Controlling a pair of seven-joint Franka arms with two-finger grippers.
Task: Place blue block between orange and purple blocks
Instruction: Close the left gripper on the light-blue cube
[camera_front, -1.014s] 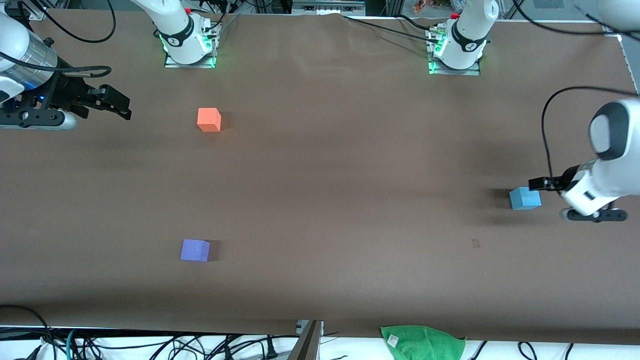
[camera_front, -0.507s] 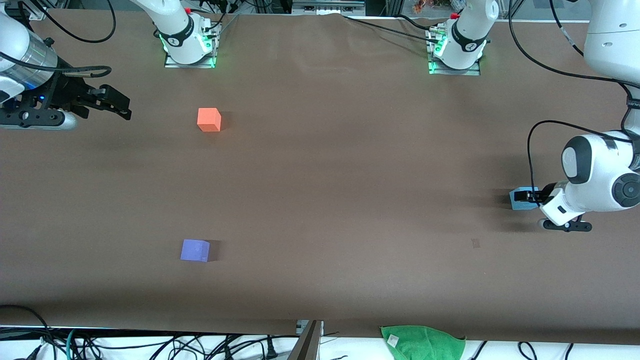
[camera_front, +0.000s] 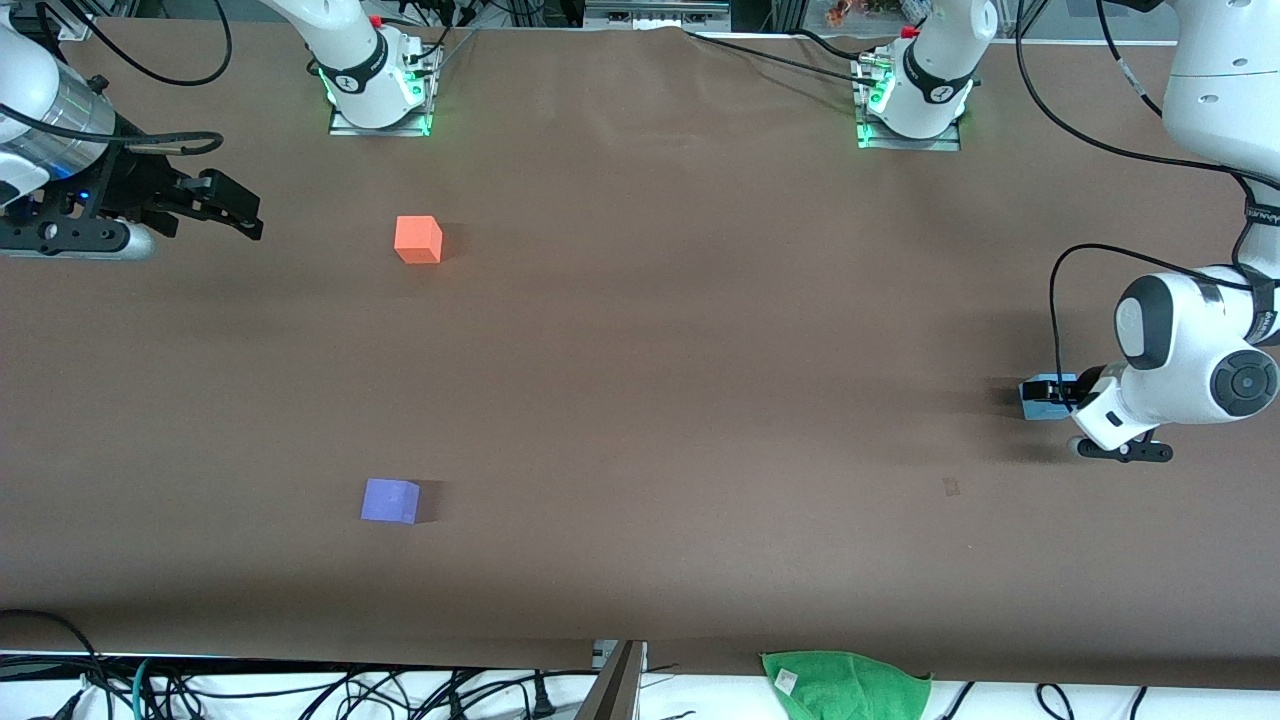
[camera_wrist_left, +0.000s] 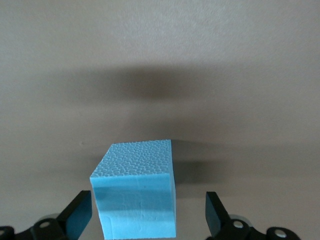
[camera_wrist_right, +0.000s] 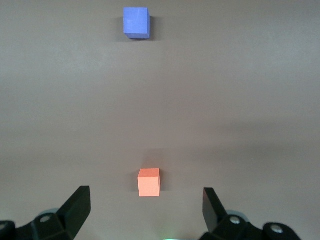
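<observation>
The sky-blue block (camera_front: 1034, 402) sits on the brown table at the left arm's end. My left gripper (camera_front: 1052, 392) is down at the block, open. In the left wrist view the blue block (camera_wrist_left: 136, 197) stands between the two fingers of the left gripper (camera_wrist_left: 148, 207), closer to one fingertip (camera_wrist_left: 80, 212), with a gap to the other. The orange block (camera_front: 418, 240) lies toward the right arm's end, and the purple block (camera_front: 390, 500) lies nearer to the front camera than it. My right gripper (camera_front: 245, 212) waits open above the table's edge, looking at the orange block (camera_wrist_right: 149, 182) and the purple block (camera_wrist_right: 136, 22).
A green cloth (camera_front: 846, 684) lies off the table's edge nearest the front camera. The two arm bases (camera_front: 378, 85) (camera_front: 912, 100) stand along the farthest edge. Cables hang by the near edge. Wide bare tabletop (camera_front: 650, 380) separates the blue block from the other two.
The left arm has swung its wrist round and brought the gripper over the blue block, so its fingers now straddle it. The blocks and the right arm have not moved.
</observation>
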